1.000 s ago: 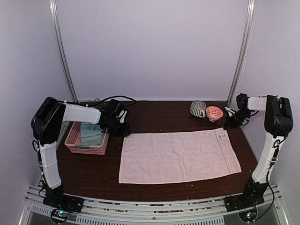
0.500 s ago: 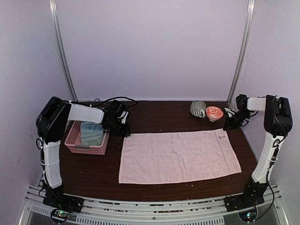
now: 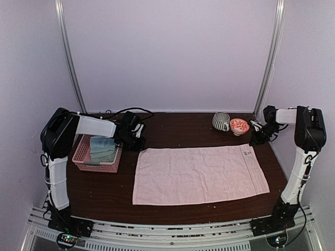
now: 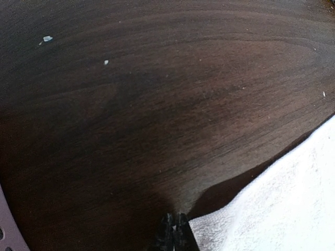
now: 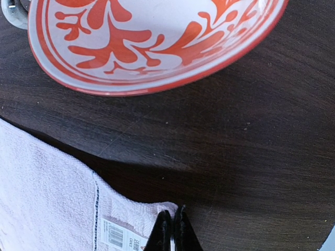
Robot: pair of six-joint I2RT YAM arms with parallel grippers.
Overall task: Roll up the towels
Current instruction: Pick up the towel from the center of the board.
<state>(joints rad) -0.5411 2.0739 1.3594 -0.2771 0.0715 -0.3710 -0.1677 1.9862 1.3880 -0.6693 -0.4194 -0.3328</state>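
Flat on the dark table (image 3: 104,193) lies the pink towel (image 3: 199,172), spread out in one layer with its long sides running left to right. Its label (image 3: 246,150) sits at the far right corner.

The left gripper (image 3: 140,148) is down at the towel's far left corner. In the left wrist view its fingertips (image 4: 168,230) are pressed together, and the corner of the cloth meets them from the right. That corner is raised a little off the wood, with a shadow under its edge.

The right gripper (image 3: 255,141) is at the far right corner. Its wrist view shows the two fingertips (image 5: 163,225) closed tight on the tip of the cloth, with the barcode label just to their left.

Beyond that corner stands a red-patterned bowl (image 3: 239,126), apart from the towel, and a striped mug (image 3: 221,121) stands just to its left.

At the left side of the table, beside the left arm, a pink basket (image 3: 84,162) holds folded pale cloths (image 3: 102,149). Their colour reads somewhere between blue and green, and I cannot tell which.
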